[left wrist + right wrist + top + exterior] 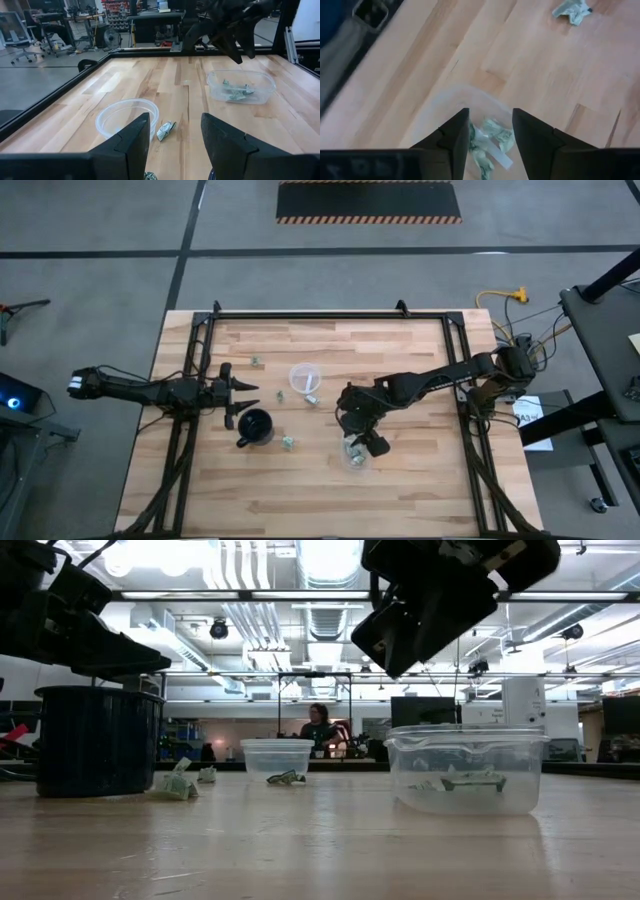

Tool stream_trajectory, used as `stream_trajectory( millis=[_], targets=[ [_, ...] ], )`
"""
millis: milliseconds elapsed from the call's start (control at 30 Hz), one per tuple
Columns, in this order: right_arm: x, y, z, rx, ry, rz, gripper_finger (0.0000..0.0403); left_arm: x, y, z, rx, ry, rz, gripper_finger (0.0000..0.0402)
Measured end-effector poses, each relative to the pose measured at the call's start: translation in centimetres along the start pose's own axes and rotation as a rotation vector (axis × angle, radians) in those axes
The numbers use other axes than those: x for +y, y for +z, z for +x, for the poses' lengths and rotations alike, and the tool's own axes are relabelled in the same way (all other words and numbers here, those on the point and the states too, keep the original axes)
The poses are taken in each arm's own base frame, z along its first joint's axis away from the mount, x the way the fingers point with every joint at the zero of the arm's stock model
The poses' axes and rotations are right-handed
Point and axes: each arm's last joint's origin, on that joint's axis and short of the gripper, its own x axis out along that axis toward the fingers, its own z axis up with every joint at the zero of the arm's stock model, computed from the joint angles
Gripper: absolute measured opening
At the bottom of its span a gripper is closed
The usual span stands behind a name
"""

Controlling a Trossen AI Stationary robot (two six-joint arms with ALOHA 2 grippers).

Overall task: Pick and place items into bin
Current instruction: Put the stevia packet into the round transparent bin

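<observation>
Several crumpled pieces [490, 142] already inside clear bin [440, 107]; right claw [490, 131] above, apart, empty: lift straight. Left claw [175, 135] apart beside black mug [255, 426].

Two slim, dark, jointed arms are showing matte black casings; the left gripper [243, 392] and right gripper [362, 442] are ending in broad, black, wedge-shaped fingers.

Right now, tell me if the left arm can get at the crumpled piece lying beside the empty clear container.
Probably yes. The left gripper is open, and the piece lies on bare wood just ahead, beside the container, nothing between.
</observation>
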Motion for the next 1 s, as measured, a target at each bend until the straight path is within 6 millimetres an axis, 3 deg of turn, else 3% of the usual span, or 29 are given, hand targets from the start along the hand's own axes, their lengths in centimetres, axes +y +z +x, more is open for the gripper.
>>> stream_trajectory(
  millis=[167, 533, 800, 1000],
  targets=[
    [-0.3, 0.5, 0.4, -0.107, -0.012, 0.143, 0.0135, 0.0, 0.0, 0.0, -0.003, 0.000, -0.001, 0.0162],
    [0.2, -1.9, 1.4, -0.068, 0.006, 0.056, 0.0139, 0.0, 0.5, 0.0, -0.045, 0.000, -0.012, 0.0162],
    [1.2, -3.0, -0.8, -0.195, -0.018, -0.034, 0.0131, 0.0, 0.8, 0.0, -0.078, 0.000, -0.022, 0.0162],
    [2.4, -5.1, -3.1, -0.295, -0.043, -0.093, 0.0131, 0.0, 0.8, 0.0, -0.075, 0.000, -0.021, 0.0162]
  ],
)
